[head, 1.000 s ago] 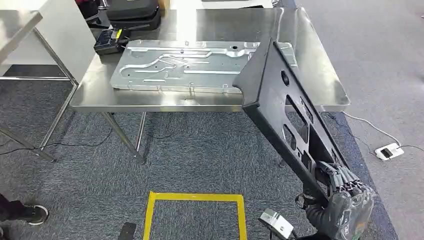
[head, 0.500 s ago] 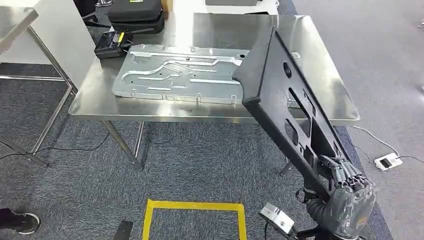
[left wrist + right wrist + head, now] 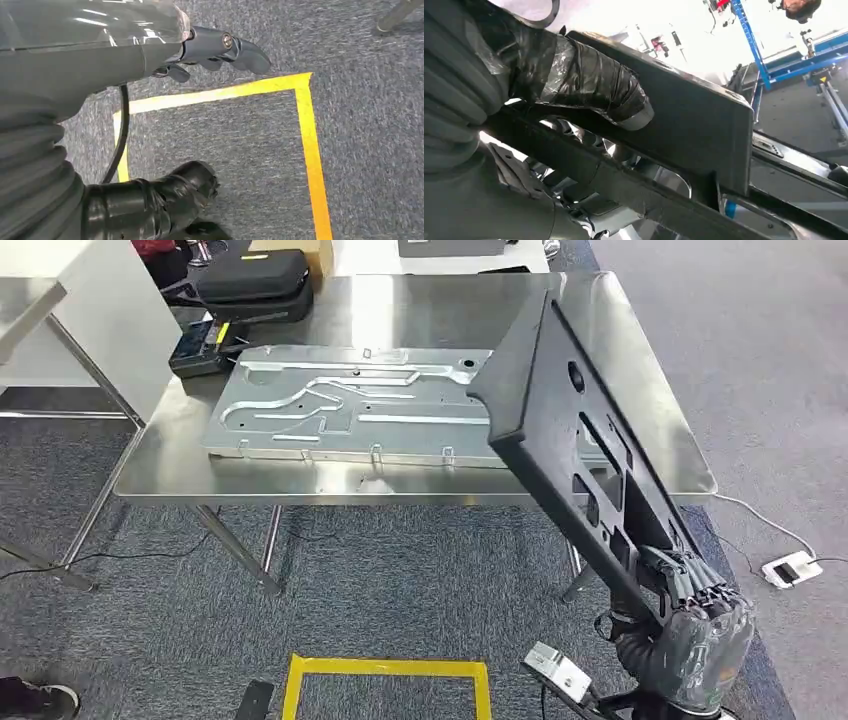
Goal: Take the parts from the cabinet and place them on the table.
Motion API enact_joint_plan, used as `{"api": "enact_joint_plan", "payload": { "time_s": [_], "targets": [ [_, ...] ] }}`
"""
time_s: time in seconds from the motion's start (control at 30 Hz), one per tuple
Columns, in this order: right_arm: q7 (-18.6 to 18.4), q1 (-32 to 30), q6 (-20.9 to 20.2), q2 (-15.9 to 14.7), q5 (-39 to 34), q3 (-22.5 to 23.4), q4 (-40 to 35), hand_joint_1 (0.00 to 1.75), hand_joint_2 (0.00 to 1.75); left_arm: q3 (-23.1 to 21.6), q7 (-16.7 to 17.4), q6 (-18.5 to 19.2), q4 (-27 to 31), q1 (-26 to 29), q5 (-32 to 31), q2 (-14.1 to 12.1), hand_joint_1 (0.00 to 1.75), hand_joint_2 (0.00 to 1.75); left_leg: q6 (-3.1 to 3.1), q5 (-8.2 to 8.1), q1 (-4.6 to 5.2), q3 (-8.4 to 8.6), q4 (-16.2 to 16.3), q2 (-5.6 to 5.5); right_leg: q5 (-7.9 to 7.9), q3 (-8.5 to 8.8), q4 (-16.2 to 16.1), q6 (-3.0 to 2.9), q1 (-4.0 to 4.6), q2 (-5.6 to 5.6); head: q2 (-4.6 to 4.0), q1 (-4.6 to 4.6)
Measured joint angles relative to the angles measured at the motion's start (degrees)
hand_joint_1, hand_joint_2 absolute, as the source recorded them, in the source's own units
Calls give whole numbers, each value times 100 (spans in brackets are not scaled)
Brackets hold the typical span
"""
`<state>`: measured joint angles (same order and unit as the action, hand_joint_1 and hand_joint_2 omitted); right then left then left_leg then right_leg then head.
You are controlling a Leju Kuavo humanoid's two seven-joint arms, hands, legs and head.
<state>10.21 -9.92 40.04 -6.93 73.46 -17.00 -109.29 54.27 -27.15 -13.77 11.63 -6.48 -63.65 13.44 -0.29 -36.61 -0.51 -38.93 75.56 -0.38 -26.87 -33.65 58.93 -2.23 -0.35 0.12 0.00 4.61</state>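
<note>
The right robot hand (image 3: 690, 625) grips the black panel (image 3: 570, 430), whose long axis slants up-forward over the surface (image 3: 640, 370); the left robot hand (image 3: 220, 47) seems empty.

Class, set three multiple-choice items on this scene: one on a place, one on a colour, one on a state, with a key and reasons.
1. Where does the silver metal sheet lie?
A. on the table
B. on the carpet
C. in a hand

2. What colour is the floor tape?
A. red
B. yellow
C. white

3. What does the right robot hand do?
A. hangs free
B. grips the black panel
C. presses the table

Key: A, the sheet rests flat on the steel top; B, the tape square is yellow; B, its fingers wrap the panel's lower end.
</note>
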Motion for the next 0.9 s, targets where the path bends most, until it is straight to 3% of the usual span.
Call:
{"api": "enact_joint_plan", "payload": {
  "time_s": [0.03,0.07,0.13,0.2,0.23,0.3,0.33,0.37,0.47,0.5,0.53,0.57,0.63,0.67,0.7,0.8,0.83,0.87,0.9],
  "targets": [
    [0,0,0,0,-5,0,2,175,175,0,2,-2,0,10,-2,0,0,175,5,171,-1,-24,-118,0,-34,48,0,5,7,7,0,2],
    [2,4,2,0,-11,0,5,175,175,0,4,-9,0,10,-2,0,0,175,26,433,-1,63,-441,0,-67,100,0,9,14,12,0,2],
    [15,33,0,0,-17,0,7,175,175,0,4,-15,0,4,-2,-2,0,175,121,1143,18,432,-1475,1,-143,224,0,28,31,13,0,2],
    [17,73,0,0,-22,0,18,175,175,0,4,-24,0,-11,-2,-22,0,175,148,872,85,435,-1670,6,-164,215,0,75,18,21,0,-7],
    [18,84,0,0,-31,0,20,175,175,-2,9,-24,0,-19,-2,-22,0,175,184,992,91,481,-1667,3,-183,199,0,119,13,18,-2,-3],
    [24,93,0,0,-31,0,33,175,175,0,9,-31,0,4,-2,-26,0,175,233,1064,94,499,-1688,-3,-192,247,-44,180,16,17,0,-2],
    [24,104,2,-2,-31,0,31,175,175,-2,7,-35,0,1,-2,-24,0,175,264,1117,-1,584,-1815,11,-235,261,-48,211,38,15,0,-9],
    [24,107,2,-2,-33,2,35,175,175,-2,2,-37,0,-11,-4,-24,0,175,275,1122,8,645,-1870,13,-304,240,80,243,28,7,-2,7],
    [26,134,2,0,-42,0,42,175,175,-2,4,-37,0,-23,-4,-24,0,175,322,1085,3,690,-1875,16,-809,-437,1288,327,-33,7,0,4],
    [24,126,2,-2,-44,0,50,175,175,-2,4,-35,0,-18,-4,-24,0,175,321,1059,4,703,-1873,15,-844,-670,1625,357,-54,6,-2,7],
    [24,128,2,-2,-44,0,61,175,175,-2,4,-35,0,-15,-4,-24,0,175,315,1038,1,720,-1863,12,-771,-769,1691,377,-67,5,0,7],
    [24,132,2,-2,-46,0,66,175,175,-2,4,-35,0,-13,-4,-24,0,175,307,1010,-7,747,-1855,6,-572,-741,1524,393,-88,4,0,7],
    [24,150,2,-9,-68,0,68,175,175,-2,4,-35,0,-17,-7,-24,0,175,274,930,-19,828,-1825,-6,25,-384,643,405,-120,-3,0,7],
    [26,169,2,-9,-85,0,70,175,175,-2,4,-33,0,-17,-9,-24,0,175,237,881,-21,857,-1804,-9,238,-190,159,397,-131,-13,-2,9],
    [26,199,2,-9,-92,0,83,175,175,-2,7,-33,0,-26,-11,-24,0,175,180,834,26,844,-1769,-12,106,-117,51,380,-79,-11,-2,11],
    [24,213,2,-17,-109,0,94,175,175,-2,17,-24,0,-34,-13,-24,0,175,96,811,11,860,-1808,-4,69,-109,46,264,-53,11,0,0],
    [24,231,2,-22,-116,0,96,175,175,-2,22,-20,0,-44,-17,-24,0,175,50,786,20,879,-1809,0,75,-90,5,214,-89,19,-2,2],
    [24,252,2,-22,-120,0,96,175,175,-2,22,-15,0,-48,-20,-26,0,175,26,730,-12,864,-1737,4,75,-46,-32,179,-111,11,-2,0],
    [24,289,2,-24,-120,0,105,175,175,-4,22,-13,0,-63,-24,-26,0,175,16,578,-4,747,-1462,5,52,-16,-41,131,-108,2,0,-4]
  ]
}}
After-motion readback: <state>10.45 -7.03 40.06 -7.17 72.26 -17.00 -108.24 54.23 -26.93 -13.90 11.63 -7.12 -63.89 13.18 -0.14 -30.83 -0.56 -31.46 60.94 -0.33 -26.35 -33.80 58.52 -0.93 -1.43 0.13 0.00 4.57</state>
